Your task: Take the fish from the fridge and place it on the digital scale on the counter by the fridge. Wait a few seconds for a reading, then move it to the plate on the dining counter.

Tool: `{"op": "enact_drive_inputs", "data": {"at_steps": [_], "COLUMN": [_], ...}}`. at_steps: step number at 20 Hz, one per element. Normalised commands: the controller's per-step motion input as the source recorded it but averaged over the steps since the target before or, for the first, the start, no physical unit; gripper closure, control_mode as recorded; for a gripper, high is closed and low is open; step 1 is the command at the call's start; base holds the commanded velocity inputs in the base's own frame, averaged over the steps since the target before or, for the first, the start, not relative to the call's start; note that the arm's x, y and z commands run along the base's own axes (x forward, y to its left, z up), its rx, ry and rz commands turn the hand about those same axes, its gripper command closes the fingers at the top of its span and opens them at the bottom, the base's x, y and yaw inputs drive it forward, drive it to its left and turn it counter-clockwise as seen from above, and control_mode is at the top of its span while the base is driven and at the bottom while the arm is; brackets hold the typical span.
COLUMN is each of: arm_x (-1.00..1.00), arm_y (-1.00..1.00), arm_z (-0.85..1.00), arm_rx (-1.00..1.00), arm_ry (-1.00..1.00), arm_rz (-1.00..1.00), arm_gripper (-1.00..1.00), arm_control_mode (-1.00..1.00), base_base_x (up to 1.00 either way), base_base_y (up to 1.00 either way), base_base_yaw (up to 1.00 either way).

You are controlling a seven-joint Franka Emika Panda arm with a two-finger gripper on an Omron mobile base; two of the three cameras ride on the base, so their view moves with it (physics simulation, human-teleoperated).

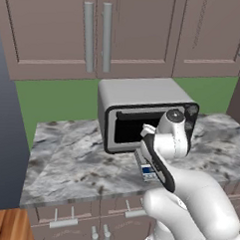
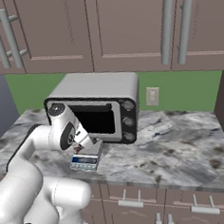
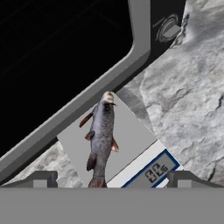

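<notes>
Grey fish (image 3: 101, 138) lying loose on the digital scale (image 3: 129, 140), gripper (image 3: 112, 179) spread wide above it.

Left base: arm over marble tabletop (image 1: 70, 162), scale (image 1: 148, 171) peeking beside wrist, toaster oven (image 1: 137, 110) close behind. Right base: scale (image 2: 85, 160) near front edge, open marble to its right. Hand: released for weighing; fish lengthwise between fingertips (image 3: 41, 178), oven door just beside, so probably best lifted straight up.

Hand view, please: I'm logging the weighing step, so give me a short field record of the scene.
fish: lying lengthwise on the scale platform, free of the fingers
digital scale: on the marble counter, display lit, just in front of the toaster oven
gripper: open, above the scale, fingers apart on either side of the fish tail
task stage: fish on the scale, not yet moved to the plate
</notes>
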Motion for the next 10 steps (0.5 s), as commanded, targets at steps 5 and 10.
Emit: {"op": "enact_drive_inputs", "data": {"at_steps": [5,10], "arm_x": [0.00,0.00], "arm_y": [0.00,0.00], "arm_z": [0.00,0.00], "arm_rx": [0.00,0.00], "arm_ry": [0.00,0.00], "arm_rz": [0.00,0.00], "arm_gripper": [-1.00,-1.00], "arm_control_mode": [-1.00,-1.00], "base_base_x": [0.00,0.00], "base_base_y": [0.00,0.00], "base_base_yaw": [0.00,0.00]}}
